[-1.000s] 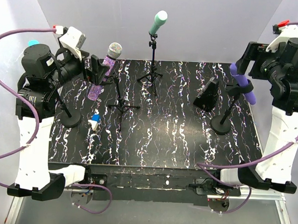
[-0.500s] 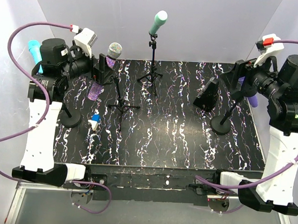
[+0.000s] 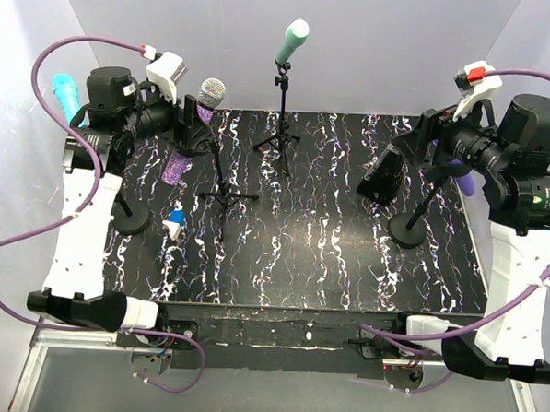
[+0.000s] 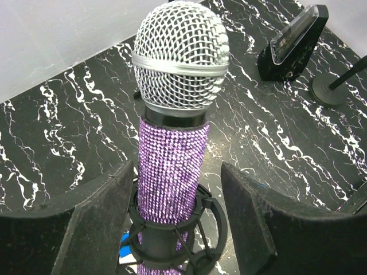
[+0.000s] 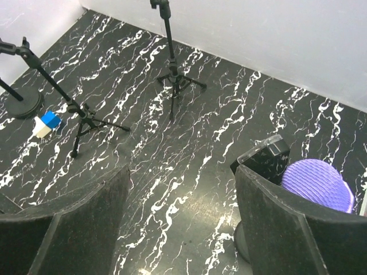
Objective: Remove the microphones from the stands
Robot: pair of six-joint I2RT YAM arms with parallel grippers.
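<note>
The sparkly purple microphone (image 4: 174, 149) sits upright in its stand clip (image 4: 172, 232); just above the clip, the left gripper (image 4: 178, 172) straddles it, fingers spread, not touching. The right gripper (image 5: 180, 183) gapes empty

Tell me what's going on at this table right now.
The left gripper is open, its fingers on either side of the sparkly purple microphone, which sits upright in its clip. The fingers have not closed on it, so it is not yet removed. The right gripper is open too and holds nothing. A purple foam-headed microphone sits just outside one of its fingers.
</note>
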